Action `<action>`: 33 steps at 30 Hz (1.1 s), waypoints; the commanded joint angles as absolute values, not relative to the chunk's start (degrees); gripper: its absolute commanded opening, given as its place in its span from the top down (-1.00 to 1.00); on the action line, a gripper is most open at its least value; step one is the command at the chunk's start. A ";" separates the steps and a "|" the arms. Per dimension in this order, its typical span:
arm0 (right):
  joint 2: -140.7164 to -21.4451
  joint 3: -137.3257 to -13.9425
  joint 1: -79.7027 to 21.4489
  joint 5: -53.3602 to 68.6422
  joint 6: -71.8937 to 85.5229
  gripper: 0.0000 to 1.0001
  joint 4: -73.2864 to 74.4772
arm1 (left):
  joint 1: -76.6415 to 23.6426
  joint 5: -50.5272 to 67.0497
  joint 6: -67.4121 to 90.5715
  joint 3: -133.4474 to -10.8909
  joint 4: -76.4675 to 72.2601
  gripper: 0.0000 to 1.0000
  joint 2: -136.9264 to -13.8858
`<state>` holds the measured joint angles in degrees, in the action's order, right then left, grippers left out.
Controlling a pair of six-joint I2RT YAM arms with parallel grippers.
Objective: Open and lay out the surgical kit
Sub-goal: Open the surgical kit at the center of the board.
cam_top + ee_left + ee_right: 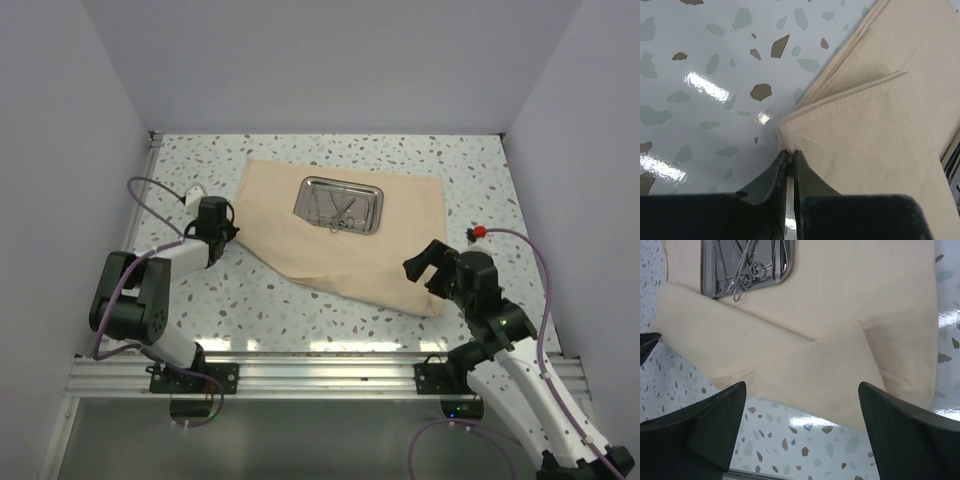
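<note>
Left fingers (771,180) pinch cloth wrap (875,135), right fingers (715,425) spread

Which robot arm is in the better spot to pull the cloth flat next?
Left, probably. The left end effector is shut right on a corner of the cloth wrap, ready to pull outward. The right end effector hangs open above a folded flap, gripping nothing.

One beige cloth wrap (350,255), one steel tray (367,204), one speckled table (260,300), two grippers, the left gripper (790,154) and the right gripper (801,385), and scissor-like instruments (742,277) of untellable number are counted.
</note>
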<state>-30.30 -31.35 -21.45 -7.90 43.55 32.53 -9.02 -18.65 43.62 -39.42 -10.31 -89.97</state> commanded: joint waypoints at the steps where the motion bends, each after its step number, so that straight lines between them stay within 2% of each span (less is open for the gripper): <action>1: -30.41 -31.38 -21.36 -7.12 42.01 -0.96 30.59 | -8.52 -21.18 42.01 -42.54 -9.58 0.72 -87.89; 2: -30.41 -31.46 -21.44 -7.03 41.75 -0.96 30.67 | -8.53 -21.53 41.84 -42.80 -8.97 0.45 -87.72; 5: -30.41 -31.73 -21.44 -7.03 41.31 -0.97 30.85 | -8.52 -22.15 41.92 -43.33 -8.26 0.20 -87.89; 9: -30.06 -31.73 -21.44 -7.12 40.96 -0.97 30.94 | -8.52 -22.59 42.10 -43.42 -8.44 0.10 -89.12; 16: -30.41 -32.34 -21.36 -7.65 40.34 -0.97 31.29 | -8.44 -23.55 42.45 -44.38 -9.14 0.11 -92.28; 28: -32.34 -33.84 -21.36 -8.79 40.08 -0.97 31.02 | -7.30 -24.35 42.36 -47.54 -11.16 0.30 -97.20; 31: -32.69 -34.19 -21.36 -9.49 39.99 -0.97 31.11 | -7.12 -24.08 42.10 -48.60 -11.60 0.45 -98.08; 33: -32.78 -34.45 -21.36 -9.49 39.90 -0.97 31.11 | -6.94 -23.91 41.92 -49.39 -11.69 0.68 -98.87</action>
<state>-32.36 -31.66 -21.47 -8.19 41.04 32.51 -7.79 -22.39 42.39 -46.52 -8.99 -97.58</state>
